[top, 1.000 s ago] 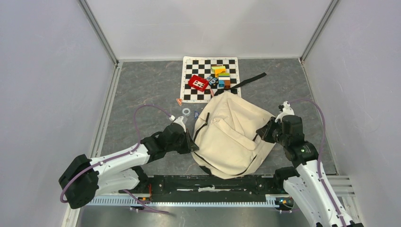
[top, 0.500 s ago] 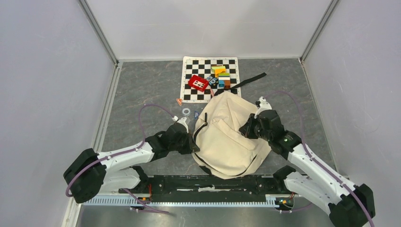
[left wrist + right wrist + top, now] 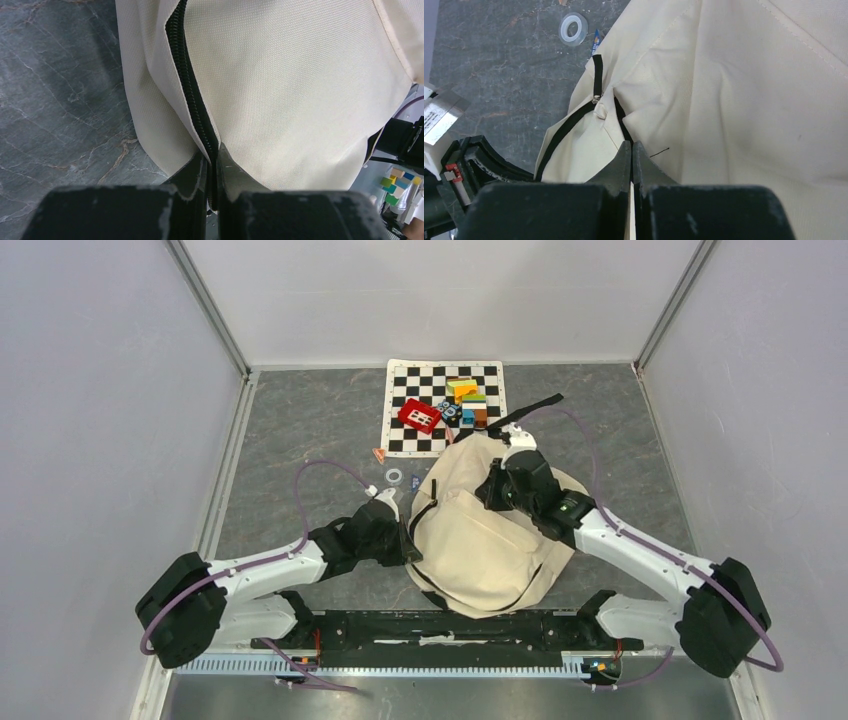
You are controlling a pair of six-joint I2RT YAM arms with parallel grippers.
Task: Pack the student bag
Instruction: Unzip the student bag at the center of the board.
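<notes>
student bag (image 3: 490, 540): soft cream woven fabric | left jaws clamp its black zipper (image 3: 192, 95) | right jaws together

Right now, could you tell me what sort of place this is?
Probably a robotics lab cell: plain walls enclose the table, a left arm and right arm are bolted on, toy blocks lie ready.

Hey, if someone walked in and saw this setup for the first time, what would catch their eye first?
The big cream student bag lies slumped mid-table between both arms. The left gripper has its jaws pinched on the bag's black zipper edge, and the right gripper is shut over the fabric further back. Behind the bag, a chessboard mat holds bright toy blocks.
</notes>
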